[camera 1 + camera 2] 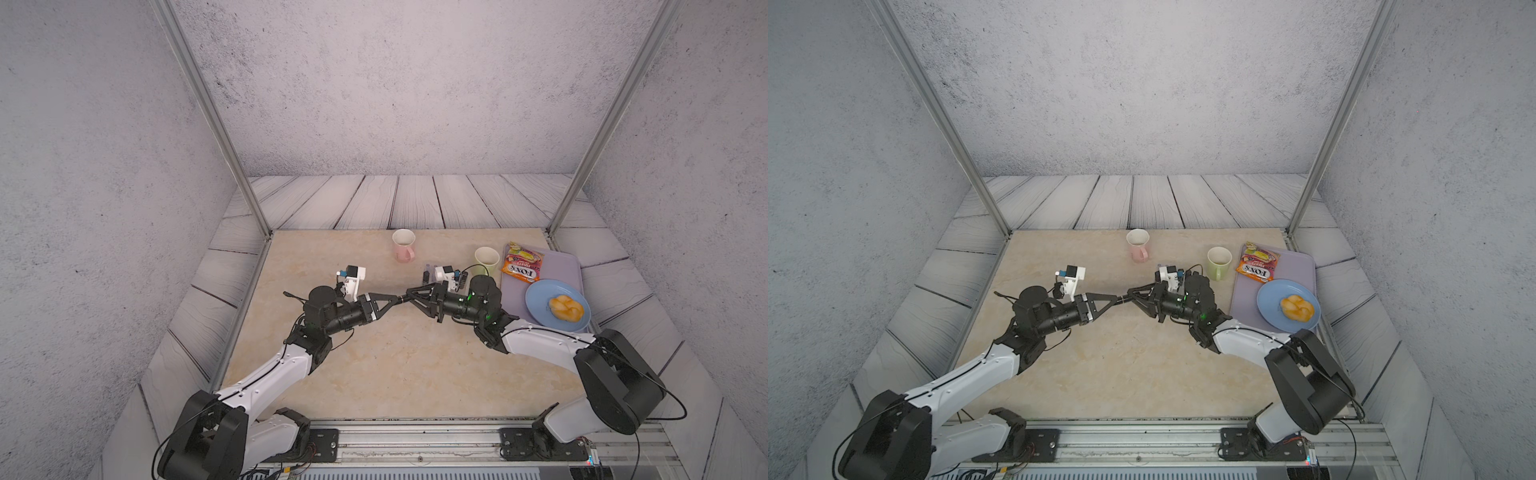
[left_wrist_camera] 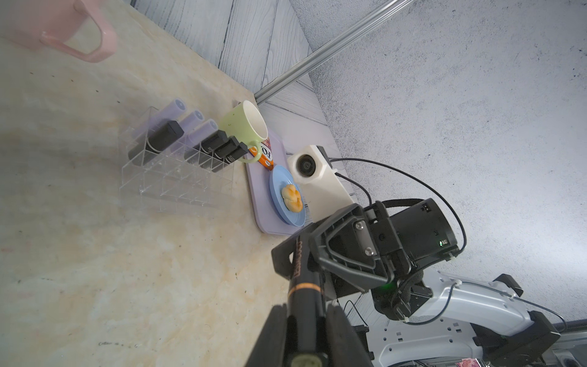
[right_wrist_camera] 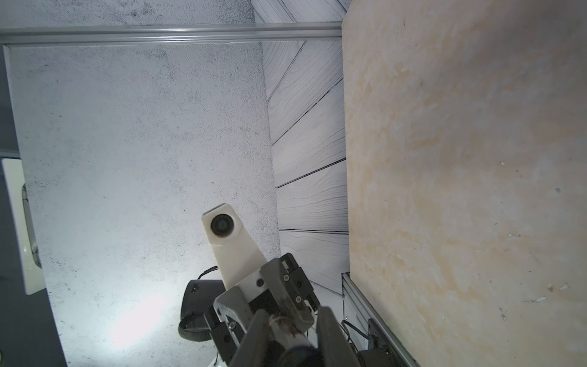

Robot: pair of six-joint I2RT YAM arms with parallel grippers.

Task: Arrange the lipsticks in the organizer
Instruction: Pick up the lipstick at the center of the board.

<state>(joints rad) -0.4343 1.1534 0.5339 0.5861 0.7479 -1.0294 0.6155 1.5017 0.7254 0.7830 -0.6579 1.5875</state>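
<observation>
Take the pink mug (image 1: 1138, 245) as your mark. Nearer you than it, the left gripper (image 1: 1116, 298) and right gripper (image 1: 1130, 295) meet tip to tip, each pinched on one end of a black lipstick (image 1: 1123, 297) lying level between them. To the mug's right stands a green mug (image 1: 1219, 262). Farther right, a lilac tray (image 1: 1302, 270) carries a FOX'S sweets packet (image 1: 1258, 265) and a blue plate (image 1: 1271, 313) with a bun (image 1: 1296, 308).
</observation>
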